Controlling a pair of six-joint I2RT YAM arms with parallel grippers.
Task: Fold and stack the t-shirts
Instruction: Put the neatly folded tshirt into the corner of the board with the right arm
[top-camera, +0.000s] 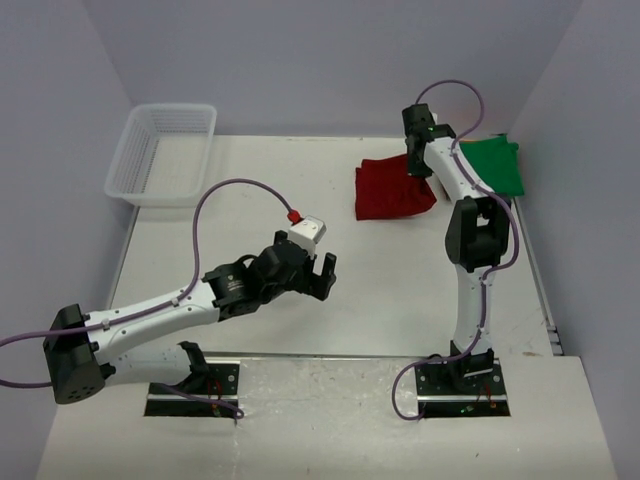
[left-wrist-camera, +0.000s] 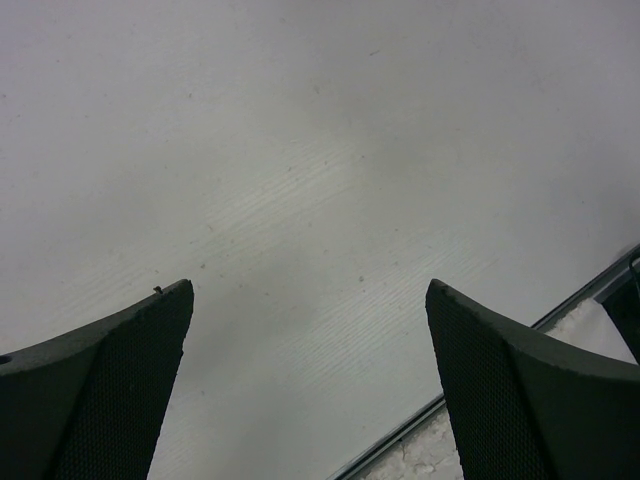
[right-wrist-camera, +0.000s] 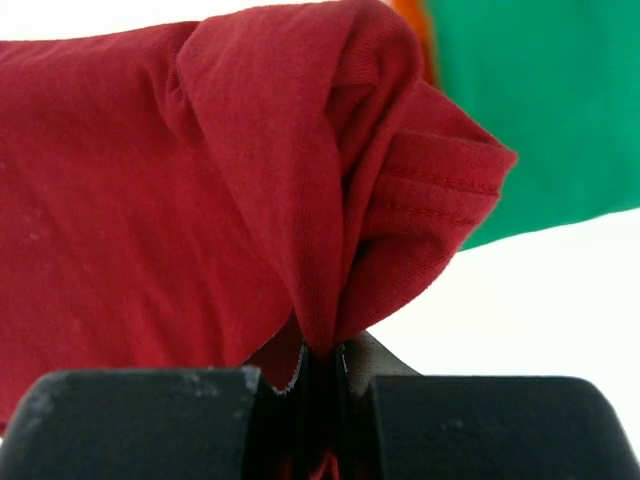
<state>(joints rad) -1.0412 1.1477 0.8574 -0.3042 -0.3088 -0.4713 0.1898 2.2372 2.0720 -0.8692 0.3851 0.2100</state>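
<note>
A dark red t-shirt (top-camera: 393, 188) lies bunched on the far right part of a white table (top-camera: 300, 330). Its right edge is gathered into thick folds and pulled up off the surface. The right gripper (right-wrist-camera: 322, 365) is closed tight on that gathered fold. Its two black fingers press together with red cloth pinched between them, and a stitched hem shows just above the grip.

A bright green t-shirt (top-camera: 497, 165) lies flat just beside the red one, further right, in the far right corner by the wall. The right arm crosses over the space between the two shirts, so whether they touch cannot be told. In the right wrist view, a thin strip of an orange t-shirt (right-wrist-camera: 415, 20) shows at the top edge, between the red cloth and the green cloth.

The left gripper (top-camera: 322, 272) hangs over bare table near the middle, well apart from all the shirts. Its jaws are spread wide with nothing between them. Its wrist view shows only the white tabletop and the table's near edge.

A white plastic mesh basket (top-camera: 165, 107) sits in the far left corner of the table.
</note>
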